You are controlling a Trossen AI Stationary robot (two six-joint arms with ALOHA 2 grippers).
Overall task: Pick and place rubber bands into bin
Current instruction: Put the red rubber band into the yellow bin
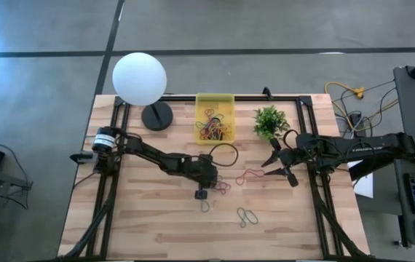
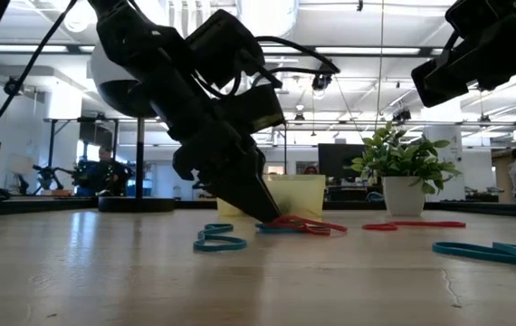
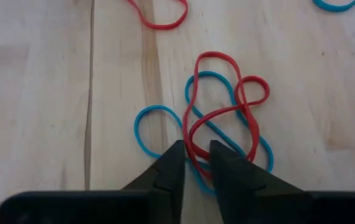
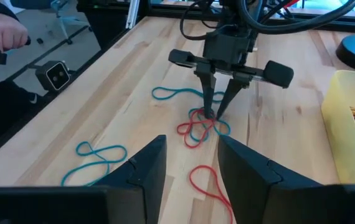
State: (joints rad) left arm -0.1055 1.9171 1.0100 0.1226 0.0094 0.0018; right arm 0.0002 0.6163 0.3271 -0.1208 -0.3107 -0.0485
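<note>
The left hand is down at the middle of the table, its fingertips nearly together around a strand of a tangle of red and blue rubber bands lying flat on the wood. The right hand hovers open beside the small plant, holding nothing. The yellow bin at the table's far edge already holds bands, with others scattered nearby
</note>
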